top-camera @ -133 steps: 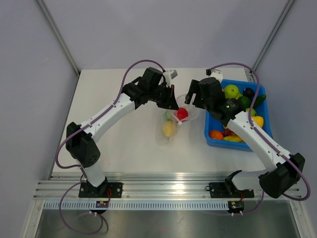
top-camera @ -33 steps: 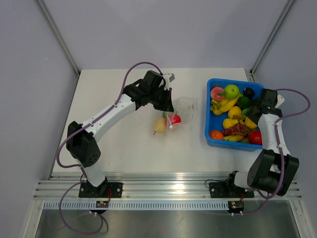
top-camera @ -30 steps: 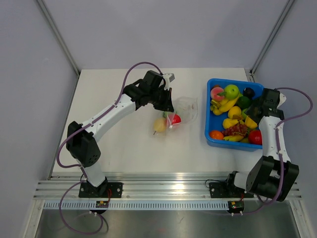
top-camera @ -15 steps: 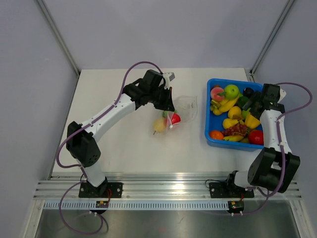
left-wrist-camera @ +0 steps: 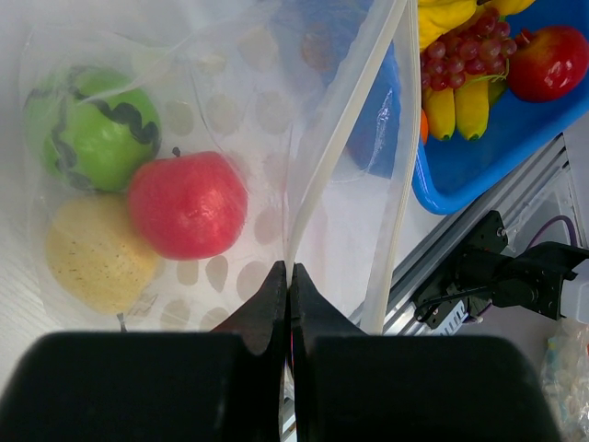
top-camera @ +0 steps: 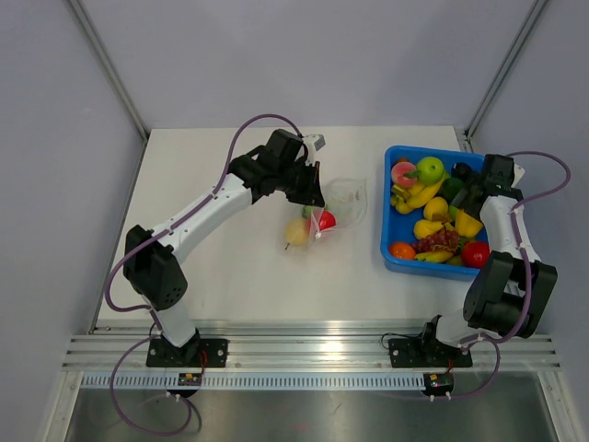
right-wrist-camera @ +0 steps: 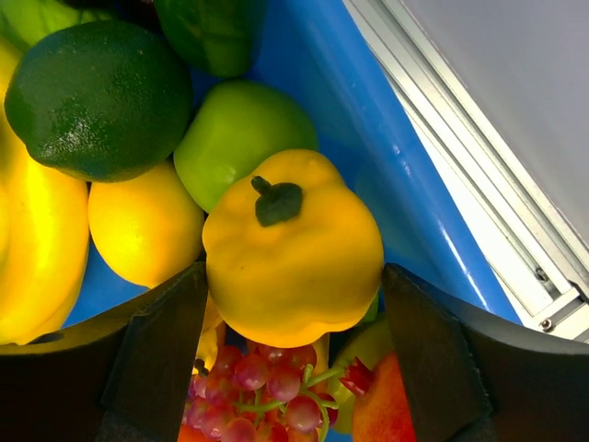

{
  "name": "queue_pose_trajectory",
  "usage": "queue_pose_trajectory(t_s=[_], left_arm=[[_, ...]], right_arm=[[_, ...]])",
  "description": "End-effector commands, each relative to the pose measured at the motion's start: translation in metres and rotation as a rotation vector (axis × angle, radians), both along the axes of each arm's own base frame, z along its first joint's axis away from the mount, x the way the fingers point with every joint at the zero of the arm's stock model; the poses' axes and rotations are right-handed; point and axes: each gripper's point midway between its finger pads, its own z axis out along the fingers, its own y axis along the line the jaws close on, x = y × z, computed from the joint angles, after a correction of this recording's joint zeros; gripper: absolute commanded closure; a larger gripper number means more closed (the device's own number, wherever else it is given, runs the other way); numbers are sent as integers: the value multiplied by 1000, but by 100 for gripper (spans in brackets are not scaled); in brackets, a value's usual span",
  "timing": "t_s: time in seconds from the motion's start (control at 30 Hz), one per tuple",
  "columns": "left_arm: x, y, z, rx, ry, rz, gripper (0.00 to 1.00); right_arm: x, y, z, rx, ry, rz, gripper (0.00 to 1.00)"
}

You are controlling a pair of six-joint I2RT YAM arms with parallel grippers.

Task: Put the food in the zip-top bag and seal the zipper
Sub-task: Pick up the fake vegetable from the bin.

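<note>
Right end effector [right-wrist-camera: 293, 304] spread wide astride yellow pepper [right-wrist-camera: 290, 249]: descend centred before clenching (left end effector [left-wrist-camera: 287, 276] pinches zipper [left-wrist-camera: 345, 129]).

Clear zip-top bag [left-wrist-camera: 241, 99], zipper [left-wrist-camera: 348, 120] unsealed, holds red, green, pale-yellow food [left-wrist-camera: 187, 204].

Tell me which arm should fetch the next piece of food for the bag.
Right. The right gripper hangs in the blue bin, fingers either side of a yellow pepper. The left gripper is shut on the zipper of the bag, holding it.
</note>
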Motion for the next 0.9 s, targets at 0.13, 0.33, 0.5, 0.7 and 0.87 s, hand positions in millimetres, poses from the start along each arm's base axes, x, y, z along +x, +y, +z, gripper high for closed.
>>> queue_pose_trajectory(t_s=[0.13,0.33,0.5,0.7,0.87], left_arm=[[8,-9,19,-54,-49,-11,100],[5,-6,21,-56,-54,-7,100],[5,-5,21,-54,-55,-2,100],[4,-3,22,-53,-57,0,100],[5,-4,27,-59,-65,0,100]], right_arm=[[11,-8,7,-26,-50,-17,26],[8,-2,-5,8,-27,-3,9],[6,-2,-10,7,-19,-7,20],[2,-1,7,14,-11,-27,54],[-3,7,59,14,-121,-16,64]])
